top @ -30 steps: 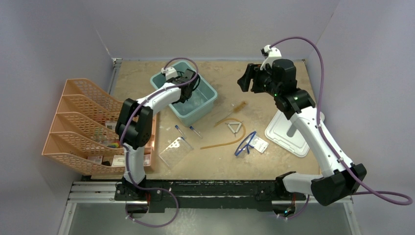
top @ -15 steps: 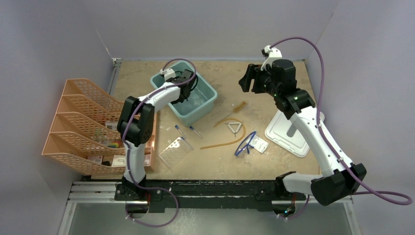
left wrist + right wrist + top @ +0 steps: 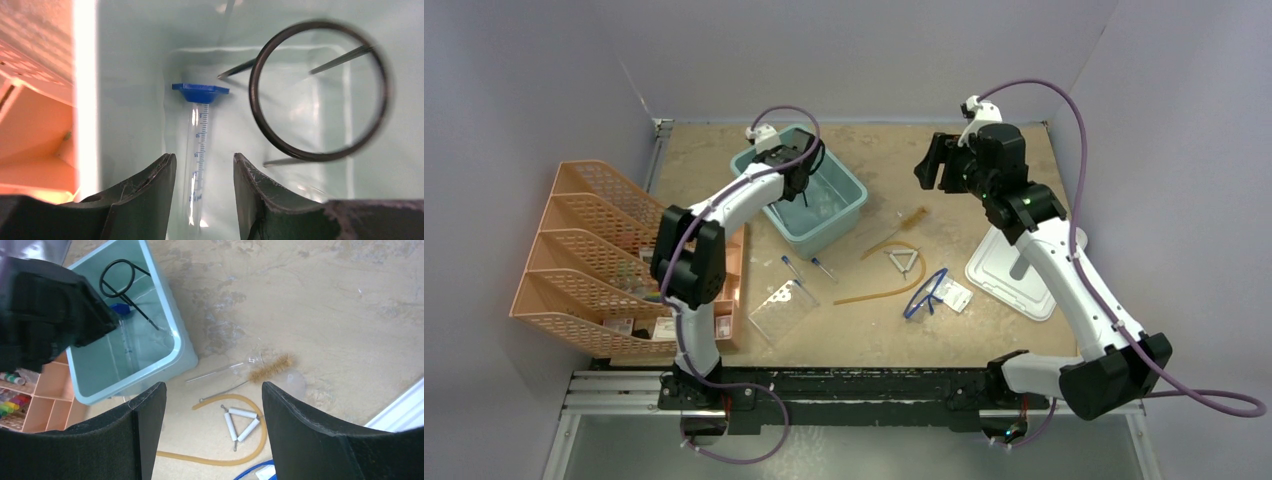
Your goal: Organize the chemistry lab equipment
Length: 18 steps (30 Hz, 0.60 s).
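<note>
With spread jaws on left gripper (image 3: 204, 165) and right gripper (image 3: 212, 390), a blue-capped clear tube (image 3: 200, 93) is apparently being released into the upper-centre teal plastic bin (image 3: 829, 232); withdrawal is being called for

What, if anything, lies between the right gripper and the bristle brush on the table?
Nothing visible does. The right gripper hangs open above the table, and the bristle brush lies uncovered below it. The amber rubber tubing and white triangle lie beside the brush, not over it.

Moved left gripper (image 3: 204, 165) slightly toward the far-left corner of the bin (image 3: 836, 230), swinging its elbow (image 3: 686, 262) outward from the bin.
</note>
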Each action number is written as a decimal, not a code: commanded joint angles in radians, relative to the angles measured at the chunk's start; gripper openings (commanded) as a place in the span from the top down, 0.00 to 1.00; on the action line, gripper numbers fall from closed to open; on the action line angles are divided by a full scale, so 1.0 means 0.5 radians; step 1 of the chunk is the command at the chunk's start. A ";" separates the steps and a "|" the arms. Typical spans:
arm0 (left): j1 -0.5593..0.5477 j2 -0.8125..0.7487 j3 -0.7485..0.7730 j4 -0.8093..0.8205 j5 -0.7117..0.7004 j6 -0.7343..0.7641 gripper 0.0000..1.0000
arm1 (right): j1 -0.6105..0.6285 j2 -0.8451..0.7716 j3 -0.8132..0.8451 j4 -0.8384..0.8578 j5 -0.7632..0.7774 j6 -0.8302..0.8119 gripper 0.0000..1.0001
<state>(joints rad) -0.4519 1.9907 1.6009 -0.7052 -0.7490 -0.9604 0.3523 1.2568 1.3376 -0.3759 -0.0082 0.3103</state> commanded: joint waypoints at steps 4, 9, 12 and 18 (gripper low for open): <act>0.008 -0.644 -0.017 0.173 0.150 0.264 0.55 | -0.005 0.178 -0.100 -0.117 0.182 0.361 0.42; 0.008 -0.983 -0.232 0.394 0.491 0.461 0.52 | 0.097 0.391 -0.137 -0.197 0.350 0.657 0.63; 0.008 -1.147 -0.322 0.434 0.666 0.528 0.49 | 0.253 0.490 -0.168 -0.199 0.585 0.873 0.77; 0.008 -1.385 -0.494 0.396 0.999 0.664 0.46 | 0.423 0.712 -0.283 -0.014 0.816 1.314 0.63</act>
<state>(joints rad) -0.4519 1.3716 1.4155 -0.5385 -0.3958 -0.7105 0.5343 1.5623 1.2045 -0.4381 0.2592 0.7574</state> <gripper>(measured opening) 0.534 0.330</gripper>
